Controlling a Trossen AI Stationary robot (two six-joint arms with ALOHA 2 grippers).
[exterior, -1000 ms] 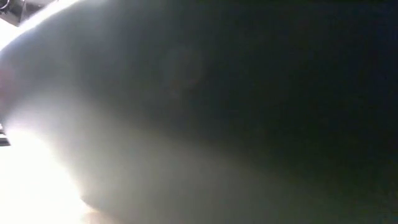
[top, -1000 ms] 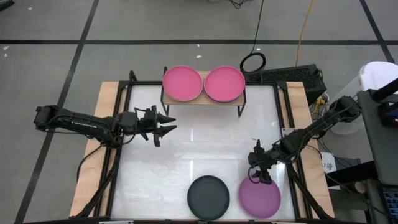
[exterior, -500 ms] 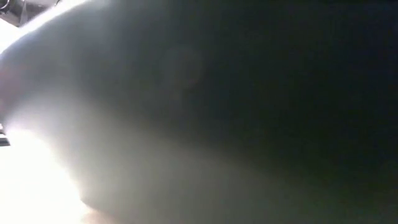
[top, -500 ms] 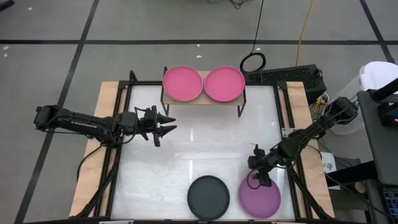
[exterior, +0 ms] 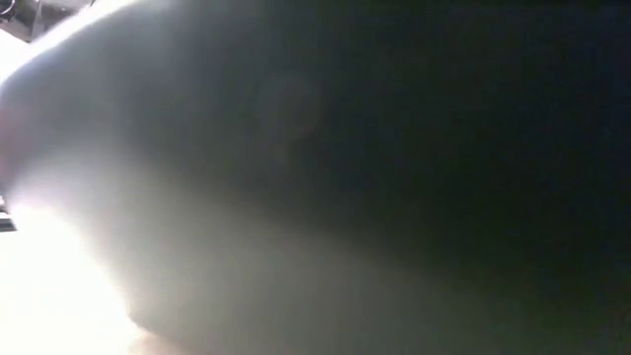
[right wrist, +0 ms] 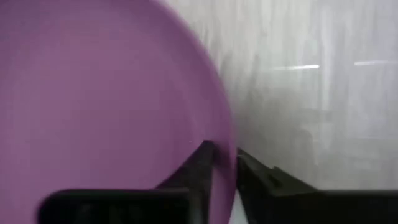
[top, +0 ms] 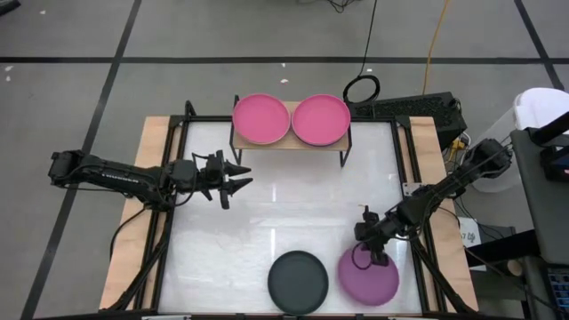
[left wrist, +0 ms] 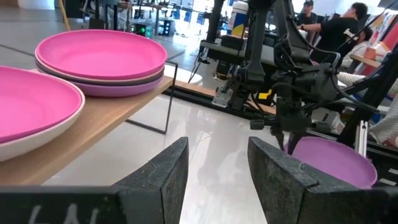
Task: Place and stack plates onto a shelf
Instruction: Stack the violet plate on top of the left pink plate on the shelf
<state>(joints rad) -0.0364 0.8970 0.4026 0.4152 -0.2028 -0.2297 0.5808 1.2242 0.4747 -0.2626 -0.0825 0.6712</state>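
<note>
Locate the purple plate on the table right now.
In the high view, the purple plate lies at the table's near right edge, beside the black plate, with the right gripper closed on its rim.

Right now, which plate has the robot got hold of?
The purple plate at the table's near edge: the right hand pinches its rim. The black plate beside it lies untouched.

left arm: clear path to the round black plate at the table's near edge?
Probably yes: the left gripper hangs open over bare tabletop, nothing between it and the black plate; the right gripper works the neighbouring purple plate.
</note>
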